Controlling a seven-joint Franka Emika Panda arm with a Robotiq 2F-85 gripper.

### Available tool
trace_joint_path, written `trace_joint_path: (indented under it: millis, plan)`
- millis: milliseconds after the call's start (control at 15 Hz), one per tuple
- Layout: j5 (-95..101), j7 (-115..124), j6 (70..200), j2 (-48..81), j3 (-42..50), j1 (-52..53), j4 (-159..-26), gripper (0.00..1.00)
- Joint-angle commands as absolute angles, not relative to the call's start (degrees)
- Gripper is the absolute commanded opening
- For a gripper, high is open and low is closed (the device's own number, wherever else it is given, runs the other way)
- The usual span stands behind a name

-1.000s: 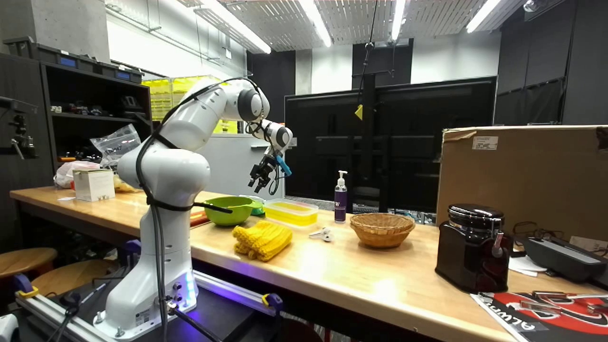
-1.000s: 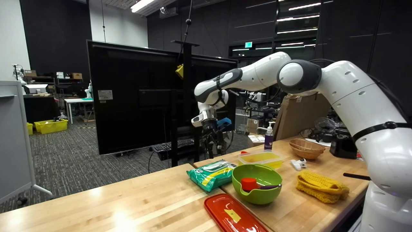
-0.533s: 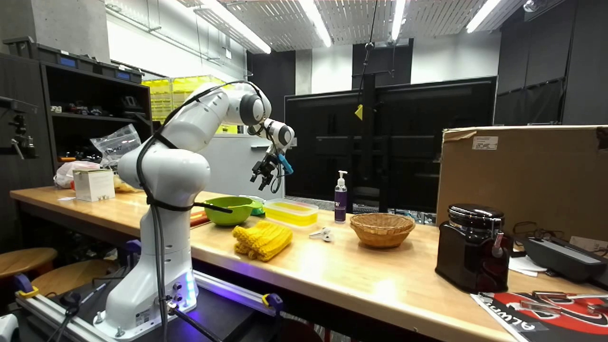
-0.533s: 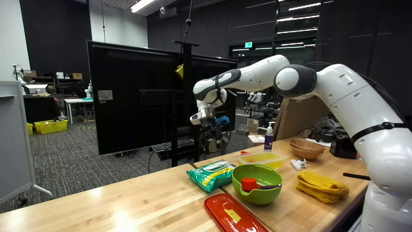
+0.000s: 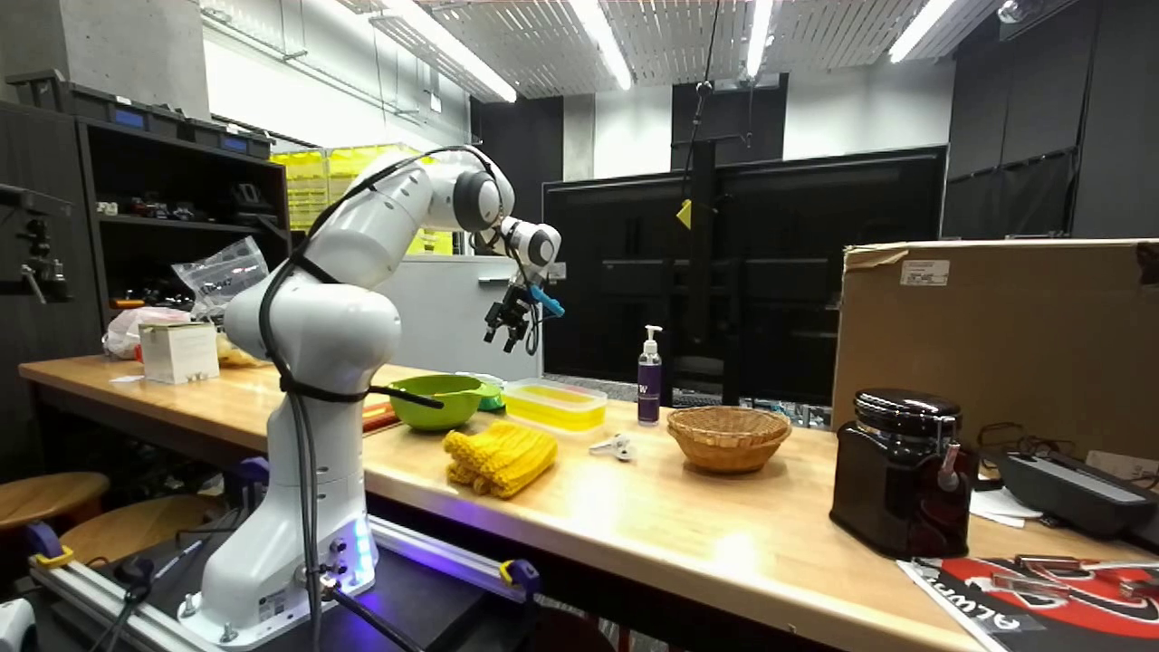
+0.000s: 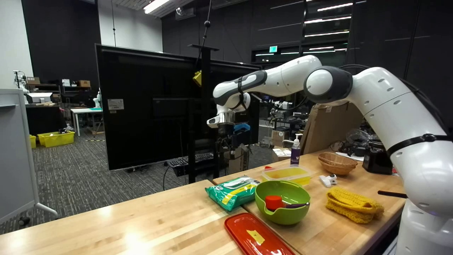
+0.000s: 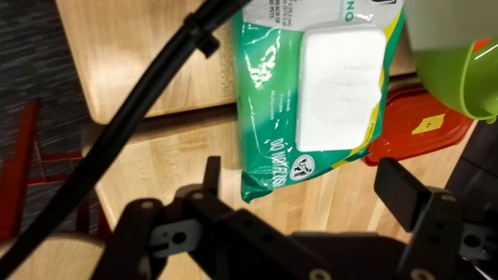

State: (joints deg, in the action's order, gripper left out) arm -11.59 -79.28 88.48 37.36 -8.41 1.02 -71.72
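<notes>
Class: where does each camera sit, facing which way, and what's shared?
Exterior view: robot's side, facing across the bench; arm shows, base to pincer.
Exterior view: near the red tray, facing along the bench; arm shows, base cut off.
Wrist view: wrist-mounted, facing down at the wipes pack; open fingers show.
Both exterior views: green bowl, yellow knit.

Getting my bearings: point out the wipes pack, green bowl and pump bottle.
Wipes pack point(image 7: 328, 93), wrist view: on its white lid.
Green bowl point(image 6: 289, 216), in an exterior view: outer wall.
Pump bottle point(image 5: 649, 388), in an exterior view: purple label.
</notes>
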Motion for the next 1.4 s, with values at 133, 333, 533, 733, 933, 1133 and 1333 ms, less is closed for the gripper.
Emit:
trace_joint_path:
  millis: [133,333,533,733,933,1133,1333]
  plan:
    - [-9.6,-71.3,102.7,24.9,-7.2,1.6,-87.9,1.0]
    - [-8.9,-64.4,108.6,18.7,-6.5,1.3,-95.8,1.0]
    - [-8.8,-57.4,112.0,12.2,-5.8,1.0,-104.2,1.0]
    - [-9.0,-50.4,112.7,5.5,-4.8,0.9,-113.1,1.0]
    - [-9.5,-45.7,113.4,-1.0,-4.4,1.2,-122.4,1.0]
    - [-10.9,-44.1,116.2,-7.1,-4.4,1.9,-132.0,1.0]
    - [-11.6,-40.6,118.8,-13.0,-4.3,3.1,-140.4,1.0]
